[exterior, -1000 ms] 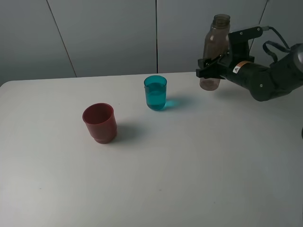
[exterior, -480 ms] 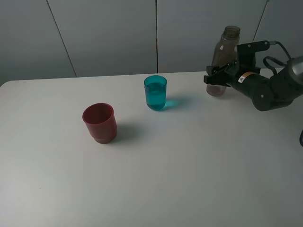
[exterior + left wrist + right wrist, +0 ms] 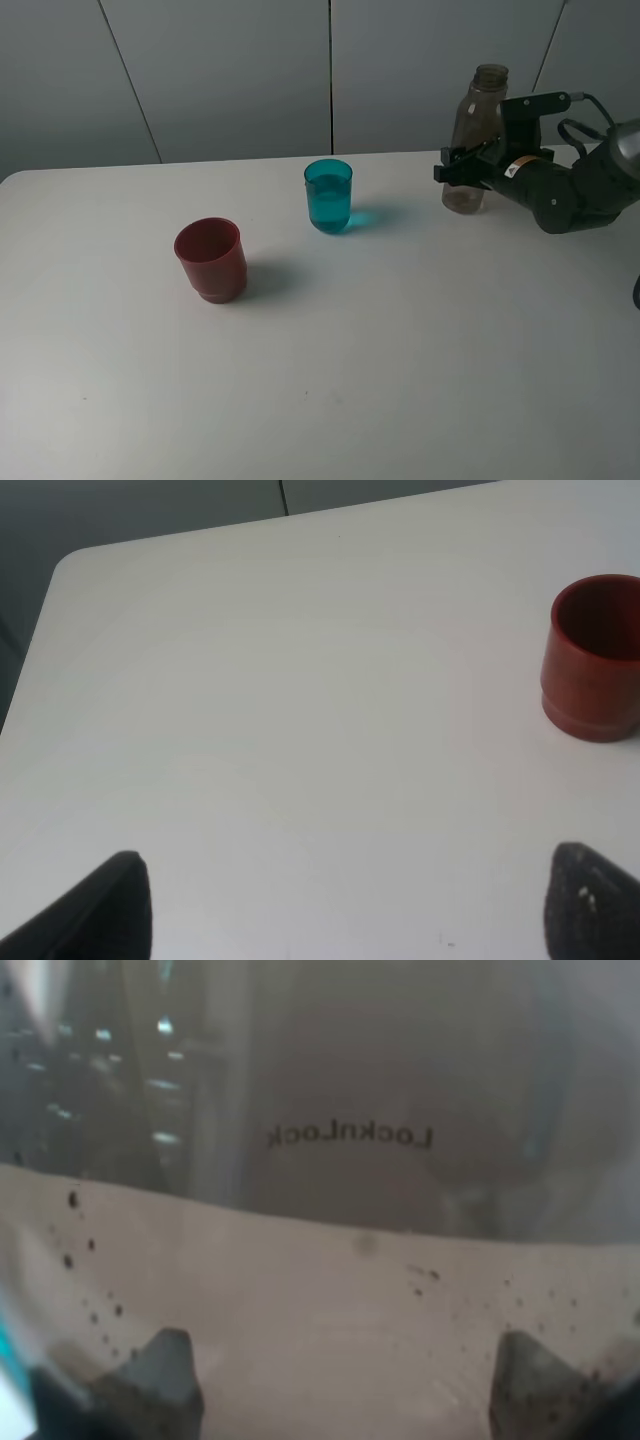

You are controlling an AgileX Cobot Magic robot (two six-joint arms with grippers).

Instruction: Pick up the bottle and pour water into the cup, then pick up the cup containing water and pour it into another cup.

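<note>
Pinching the bottle [image 3: 481, 108], right gripper [image 3: 464, 173] lower than before, bottle now on table [image 3: 400, 350], left gripper [image 3: 355, 908] jaws spread.

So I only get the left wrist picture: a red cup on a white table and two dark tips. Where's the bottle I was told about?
Observer: The bottle stands upright at the far right of the table, with the right gripper closed around its lower half.
Visitor: Is there a second cup?
Observer: Yes, a teal cup stands farther back and to the right of the red cup, well apart from it.
Visitor: Anything in it?
Observer: It looks partly filled with water. The bottle looks almost empty.
</note>
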